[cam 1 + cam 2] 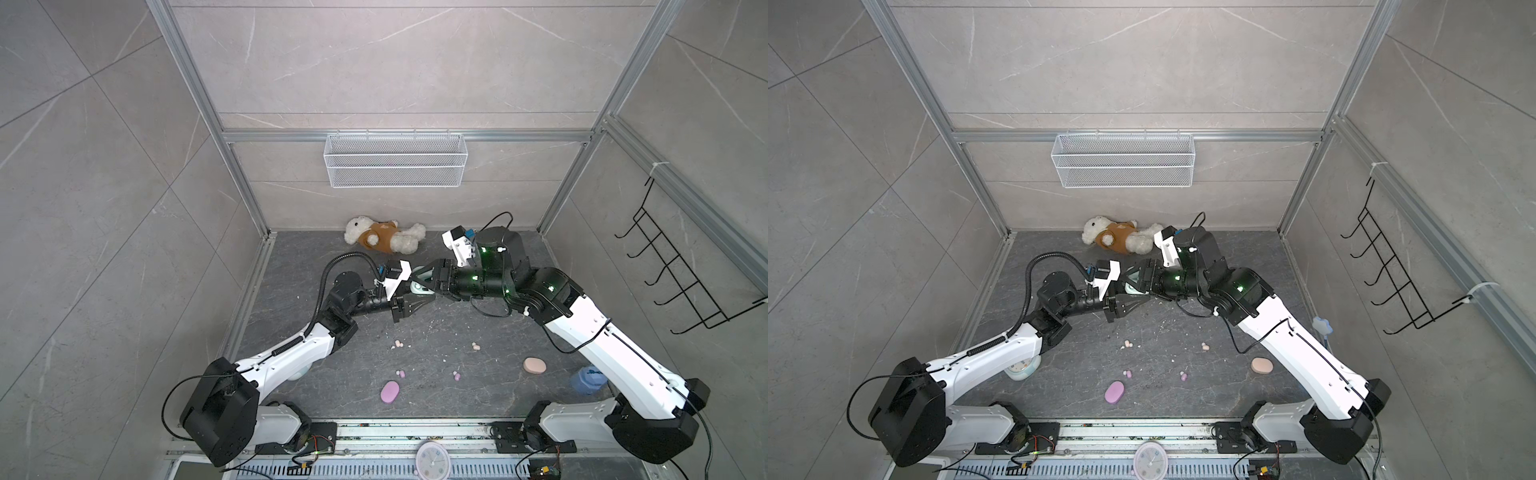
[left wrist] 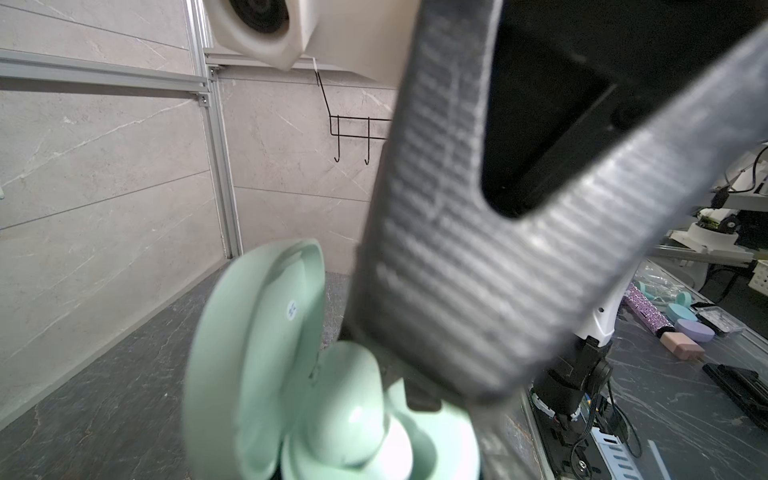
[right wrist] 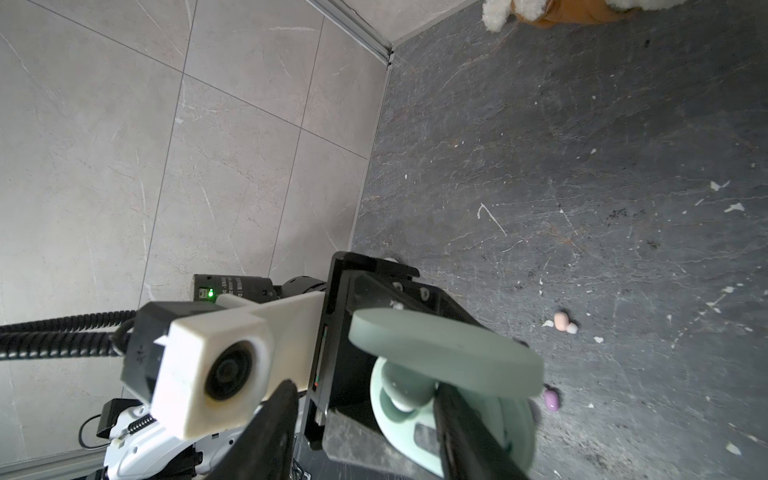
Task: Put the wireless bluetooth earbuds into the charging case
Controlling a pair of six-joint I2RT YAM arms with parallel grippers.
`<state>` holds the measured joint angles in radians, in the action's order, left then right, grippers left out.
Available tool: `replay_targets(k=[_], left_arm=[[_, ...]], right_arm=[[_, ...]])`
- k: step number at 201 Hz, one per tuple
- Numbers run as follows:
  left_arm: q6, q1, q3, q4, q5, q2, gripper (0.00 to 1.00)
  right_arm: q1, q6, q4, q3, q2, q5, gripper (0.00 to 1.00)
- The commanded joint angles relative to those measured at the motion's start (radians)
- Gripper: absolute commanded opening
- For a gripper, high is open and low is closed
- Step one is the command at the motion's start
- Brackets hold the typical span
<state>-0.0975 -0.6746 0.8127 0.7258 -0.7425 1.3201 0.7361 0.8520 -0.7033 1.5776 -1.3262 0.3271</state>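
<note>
My left gripper (image 1: pixel 427 296) is shut on the mint green charging case (image 1: pixel 416 286), holding it above the table with its lid (image 2: pixel 257 353) swung open. A mint earbud (image 2: pixel 349 399) sits in the case's base (image 3: pixel 399 419). My right gripper (image 3: pixel 368 436) reaches across from the right. It stands open, one finger (image 3: pixel 465 436) close beside that earbud (image 3: pixel 405 386) and the other well apart. Loose on the table lie peach earbuds (image 1: pixel 398 343) (image 1: pixel 475 346) and lilac earbuds (image 1: pixel 401 374) (image 1: pixel 456 376).
A shut lilac case (image 1: pixel 390 391) and a shut peach case (image 1: pixel 534 365) lie toward the table's front. A teddy bear (image 1: pixel 382 237) lies at the back wall under a wire basket (image 1: pixel 394 160). White specks litter the table. A hook rack (image 1: pixel 681 274) hangs on the right.
</note>
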Motion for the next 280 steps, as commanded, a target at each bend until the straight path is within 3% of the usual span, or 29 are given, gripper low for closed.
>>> replay_targets(k=[1, 280], left_arm=[[-0.007, -0.003, 0.024, 0.086, -0.009, -0.037, 0.19], [-0.016, -0.005, 0.028, 0.084, -0.026, -0.046, 0.2]], right_arm=[[0.006, -0.043, -0.09, 0.021, -0.016, -0.03, 0.57], [-0.001, -0.131, -0.106, 0.086, -0.056, -0.054, 0.7]])
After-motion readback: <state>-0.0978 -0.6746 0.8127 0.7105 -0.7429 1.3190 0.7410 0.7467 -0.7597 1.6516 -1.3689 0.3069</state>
